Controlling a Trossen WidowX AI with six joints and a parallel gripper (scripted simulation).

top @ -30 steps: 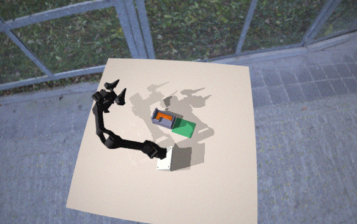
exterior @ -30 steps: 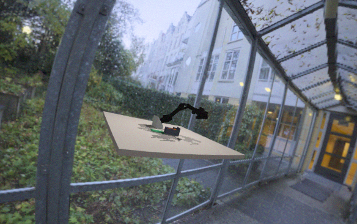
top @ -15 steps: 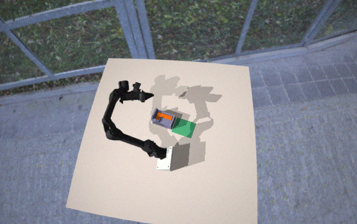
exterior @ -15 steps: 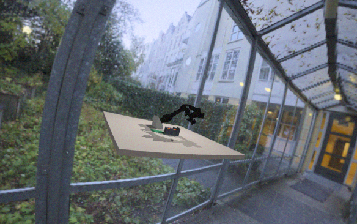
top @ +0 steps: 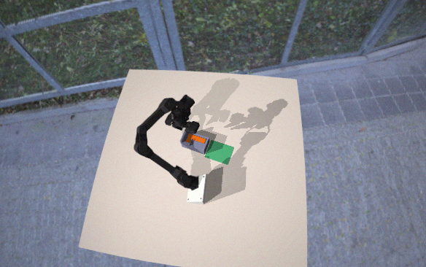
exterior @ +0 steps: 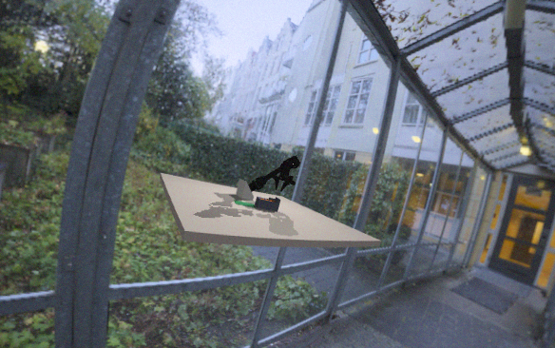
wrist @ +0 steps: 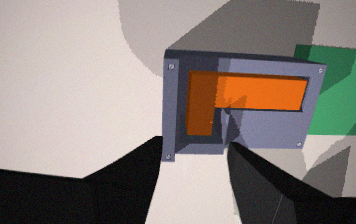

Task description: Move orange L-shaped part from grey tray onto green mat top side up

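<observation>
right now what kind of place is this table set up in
It looks like a glass-walled covered walkway outdoors: grey metal frames hold panes, there is paving alongside, and a pale building and a hedge show beyond.

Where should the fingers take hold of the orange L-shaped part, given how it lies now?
Nowhere yet: the orange L-shaped part lies flush in the grey tray. Press its short-leg end from above; then pinch the long bar's end nearest the green mat across its narrow width.
</observation>
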